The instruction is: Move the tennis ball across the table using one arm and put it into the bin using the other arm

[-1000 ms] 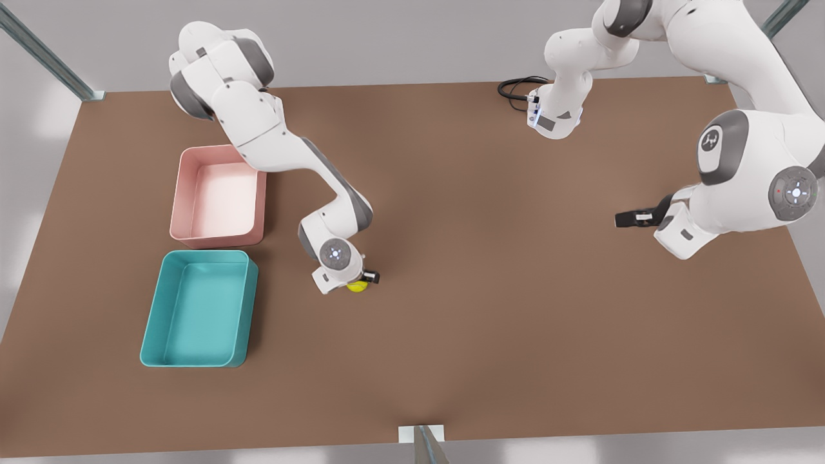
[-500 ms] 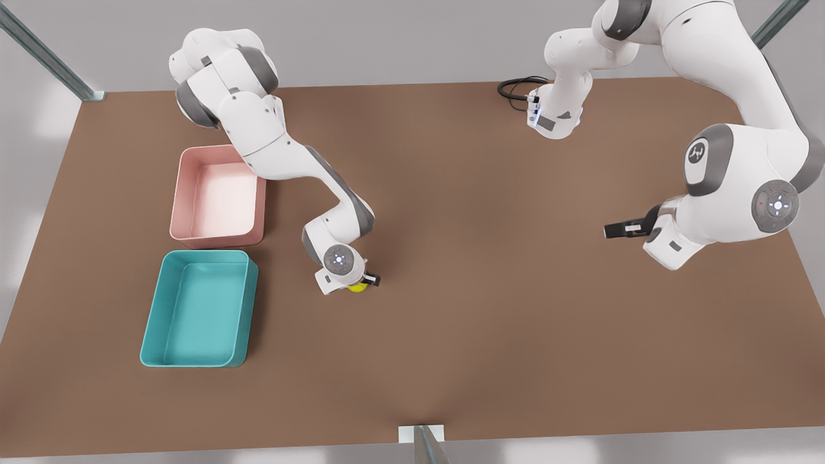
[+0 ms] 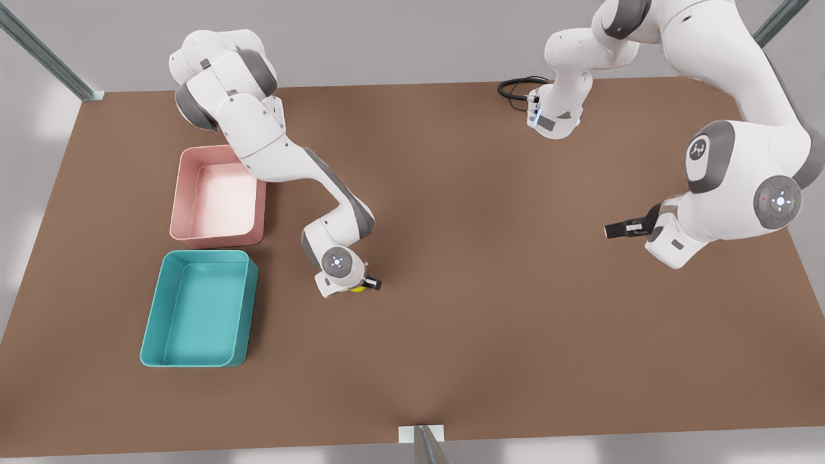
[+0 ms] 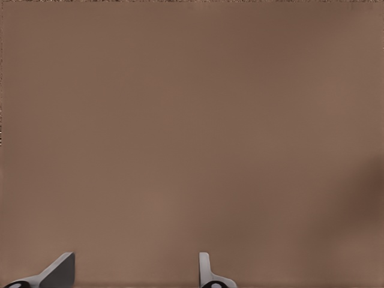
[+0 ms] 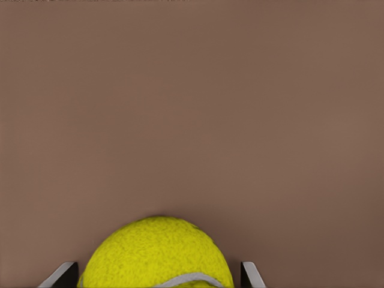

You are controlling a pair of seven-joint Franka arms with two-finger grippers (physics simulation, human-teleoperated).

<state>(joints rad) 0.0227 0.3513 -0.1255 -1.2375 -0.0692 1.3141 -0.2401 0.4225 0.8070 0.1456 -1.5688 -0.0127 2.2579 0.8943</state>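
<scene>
A wide brown table point(image 3: 490, 258) is seen from above, with a white robot arm reaching in from each far corner. On the front view's left stand two low trays, one behind the other: a pale pink tray point(image 3: 218, 196) farther back and the slightly larger teal bin point(image 3: 198, 308) nearer the front edge, the two just apart. A black cable point(image 3: 515, 89) coils by the base of the arm on the front view's right. That arm carries the left gripper point(image 3: 612, 229), which waits above bare table well away from the trays; in the left wrist view its fingers point(image 4: 60, 271) stand spread apart with nothing between them. The other arm bends down beside the trays, and the right gripper point(image 3: 362, 285) is lowered over the tennis ball point(image 3: 358, 289). In the right wrist view the tennis ball point(image 5: 157, 254) sits on the table between the two fingers point(image 5: 63, 274), which flank it closely; whether they actually press it cannot be told. The ball lies outside the bin, a little to its right in the front view.
</scene>
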